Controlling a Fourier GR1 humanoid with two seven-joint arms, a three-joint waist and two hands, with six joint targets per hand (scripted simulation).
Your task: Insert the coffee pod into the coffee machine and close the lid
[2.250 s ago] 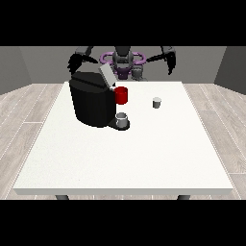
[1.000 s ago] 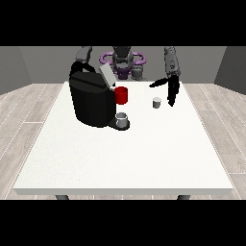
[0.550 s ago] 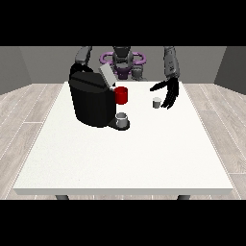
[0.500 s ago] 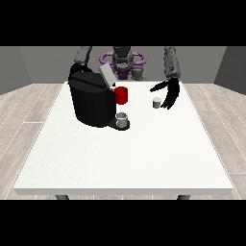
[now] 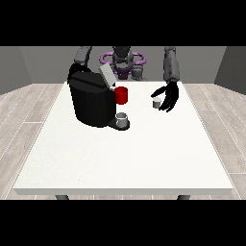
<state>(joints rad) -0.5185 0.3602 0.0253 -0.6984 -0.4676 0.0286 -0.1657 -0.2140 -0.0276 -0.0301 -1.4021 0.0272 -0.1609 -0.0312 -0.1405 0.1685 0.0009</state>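
A small grey coffee pod point(image 5: 156, 103) stands upright on the white table point(image 5: 125, 153), right of the black coffee machine point(image 5: 91, 98). The machine's grey lid point(image 5: 106, 76) is tilted up and open, and a red part point(image 5: 121, 95) sticks out at its front. The hand at the view's right point(image 5: 169, 96) hangs just right of the pod with its fingers spread and relaxed, thumb reaching toward the pod, not closed on it. The hand at the view's left is partly hidden behind the machine; its top and its arm point(image 5: 82, 56) show above it.
A grey cup point(image 5: 122, 119) sits on the machine's drip base at the front. The robot's torso point(image 5: 122, 61) stands behind the table's far edge. White tabletop stretches toward the camera in front of the machine and pod.
The hand at the view's right has come down from high beside the robot's shoulder to the table and has closed in beside the pod. The pod and the machine have not moved.
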